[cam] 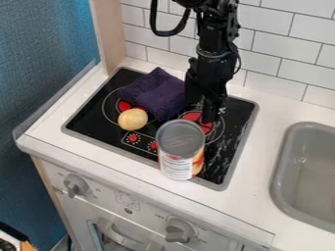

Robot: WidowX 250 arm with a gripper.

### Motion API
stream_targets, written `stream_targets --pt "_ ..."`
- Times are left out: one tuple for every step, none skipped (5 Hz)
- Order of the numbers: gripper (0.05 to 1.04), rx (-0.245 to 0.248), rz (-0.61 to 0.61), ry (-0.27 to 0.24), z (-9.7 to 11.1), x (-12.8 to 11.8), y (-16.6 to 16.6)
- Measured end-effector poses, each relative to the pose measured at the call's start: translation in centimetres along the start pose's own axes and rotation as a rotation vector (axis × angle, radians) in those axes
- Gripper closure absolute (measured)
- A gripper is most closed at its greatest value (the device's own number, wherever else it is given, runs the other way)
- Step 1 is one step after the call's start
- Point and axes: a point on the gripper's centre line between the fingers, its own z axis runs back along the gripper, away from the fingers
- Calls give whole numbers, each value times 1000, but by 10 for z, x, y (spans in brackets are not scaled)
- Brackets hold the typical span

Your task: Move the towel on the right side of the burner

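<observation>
Dark purple folded cloth towel (154, 94) lies on the back left of the black glass stove top (86, 119), just beside the black two-finger end effector (203, 109), which hangs over the stove top's right half; whether it is open or closed, I cannot tell.

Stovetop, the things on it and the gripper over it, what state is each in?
Stovetop: partly covered.
Purple towel: loosely folded.
Can: upright, grey end up.
Yellowish round item: whole, resting by the towel.
Gripper: pointing down, right of the towel.
</observation>
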Motion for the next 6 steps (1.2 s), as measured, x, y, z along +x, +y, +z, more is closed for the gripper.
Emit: stream_targets --pt "83 -30 -1 33 -16 -5 -5" --pt "83 -81 -10 44 -17 -8 -14" --pt "83 -85 38 -2 0 -6 -9" --pt "83 -52 127 -70 29 -12 11" --pt "83 15 248 -50 37 -25 35" --pt "83 77 373 -19 44 -42 60"
